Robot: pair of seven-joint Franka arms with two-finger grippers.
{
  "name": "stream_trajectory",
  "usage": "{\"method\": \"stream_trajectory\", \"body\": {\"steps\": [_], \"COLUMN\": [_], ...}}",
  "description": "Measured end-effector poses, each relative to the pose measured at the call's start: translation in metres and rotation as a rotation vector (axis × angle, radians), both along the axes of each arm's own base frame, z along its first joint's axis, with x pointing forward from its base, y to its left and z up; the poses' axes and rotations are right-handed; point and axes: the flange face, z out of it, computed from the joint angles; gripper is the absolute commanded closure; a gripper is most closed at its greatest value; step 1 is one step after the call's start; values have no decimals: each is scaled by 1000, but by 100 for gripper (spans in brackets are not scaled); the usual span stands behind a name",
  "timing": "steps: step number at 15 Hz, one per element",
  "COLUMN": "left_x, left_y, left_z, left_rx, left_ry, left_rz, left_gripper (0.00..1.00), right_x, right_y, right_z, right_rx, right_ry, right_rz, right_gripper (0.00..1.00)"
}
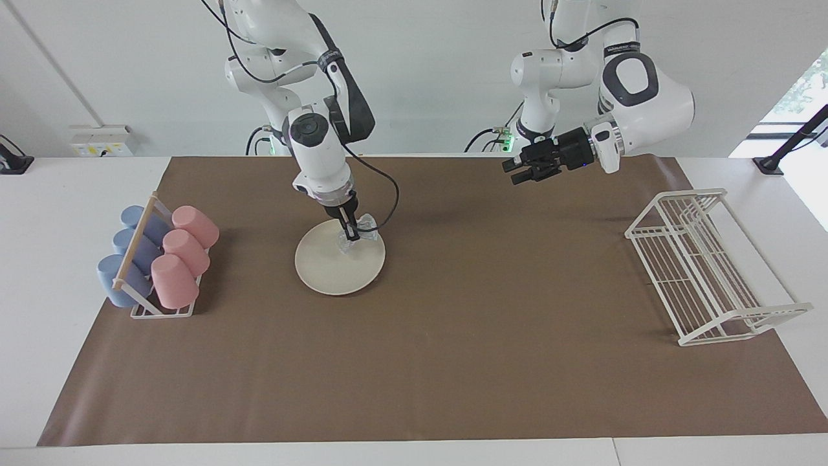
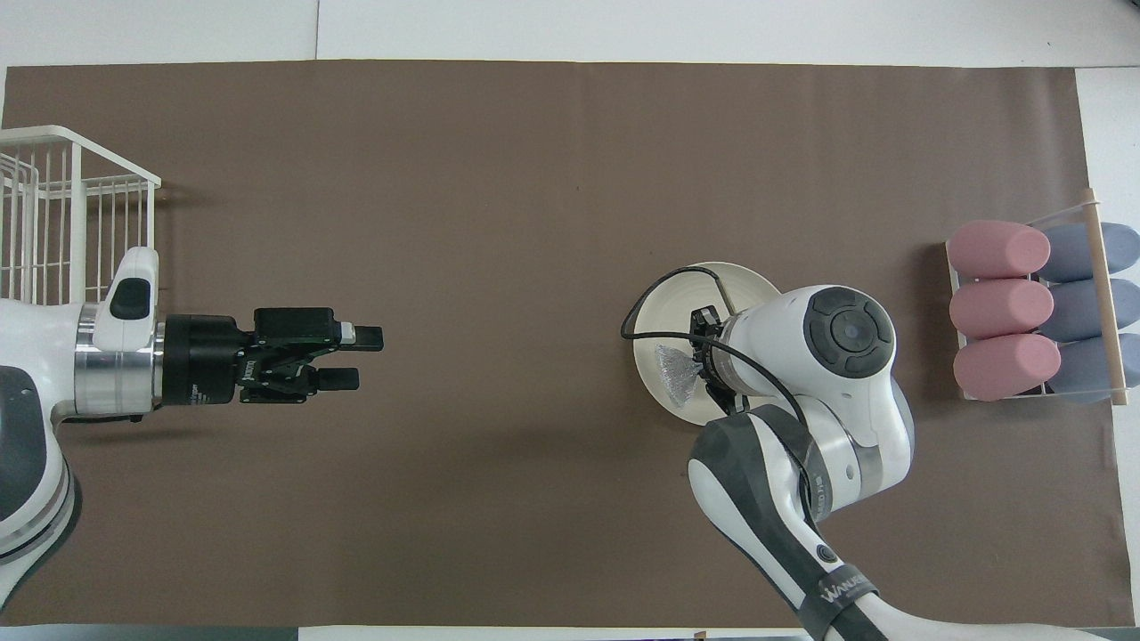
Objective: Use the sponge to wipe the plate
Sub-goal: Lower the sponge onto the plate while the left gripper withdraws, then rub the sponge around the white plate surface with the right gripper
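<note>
Right end effector (image 1: 350, 229) clamped on sponge (image 1: 354, 237), poised over plate (image 1: 330, 268) mid-bench; contact unclear, wiping apparently all to do. Left end effector (image 1: 519, 172) moves with fingers apart, empty.

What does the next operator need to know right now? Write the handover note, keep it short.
Right gripper: shut on the sponge, over the part of the plate nearest the robots; whether the sponge touches the plate yet cannot be told.
Left gripper: open, holds nothing, moves through the air over the mat near its own base.
Plate: flat on the brown mat, beside the cup rack. Wire rack at the left arm's end.
Done: the sponge is in the right gripper and at the plate.
Left: the wiping itself.
</note>
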Motion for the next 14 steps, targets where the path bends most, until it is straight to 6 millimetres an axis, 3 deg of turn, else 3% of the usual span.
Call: {"method": "stream_trajectory", "body": {"steps": [5,9,12,14], "left_x": [7,10,16,18], "left_y": [20,44,52,53], "left_z": [50,82,99,100], "left_rx": [400,712,819,829], "left_ry": [-87,-140,-157,-159], "left_rz": [-149,-247,-271,-270], "left_gripper": [0,0,0,0], "right_x": [-12,-10,-4,2], "right_y": [1,-3,-22,-41], "right_z": [-16,-34,-41,-43], "right_rx": [-5,-8,-10,-10], "right_ry": [1,-1,1,-5], "right_rz": [10,58,119,162], "right_gripper": [100,100,100,100]}}
